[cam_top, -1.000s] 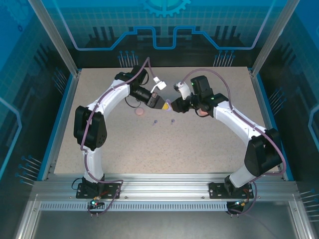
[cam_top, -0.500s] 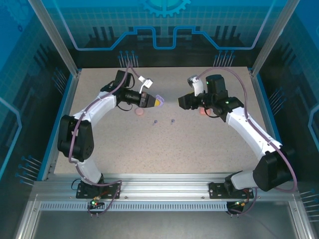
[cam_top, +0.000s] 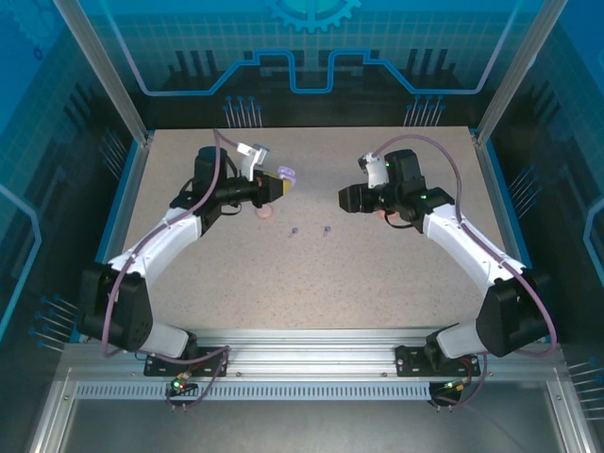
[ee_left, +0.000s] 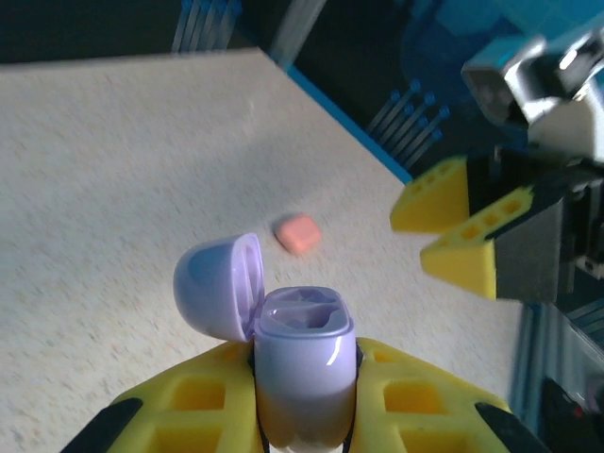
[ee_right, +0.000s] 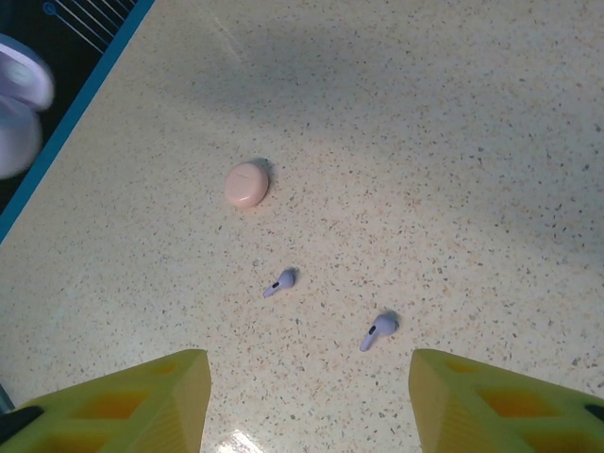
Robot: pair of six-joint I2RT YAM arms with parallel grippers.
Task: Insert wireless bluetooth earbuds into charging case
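Observation:
My left gripper [cam_top: 274, 187] is shut on a purple charging case [ee_left: 304, 354], which stands upright between the yellow fingers [ee_left: 189, 401]. Its lid [ee_left: 219, 283] is swung open to the left, showing two empty wells. Two purple earbuds [ee_right: 280, 281] [ee_right: 379, 328] lie loose on the table, also seen from above [cam_top: 294, 231] [cam_top: 327, 229]. My right gripper [ee_right: 307, 406] hovers over them, open, with nothing between its fingers. From above it [cam_top: 347, 198] sits right of the held case [cam_top: 286, 176].
A pink case [ee_right: 247, 184] lies shut on the table just beyond the buds, under the left gripper [cam_top: 266, 211]. A salmon case [ee_left: 297, 233] rests farther right, beside the right arm. Blue rails [cam_top: 127, 198] edge the tabletop.
The two grippers, close together a second ago, have drawn apart. The left one carried the purple case back to the left, and the right one moved right with its jaws opening wider.

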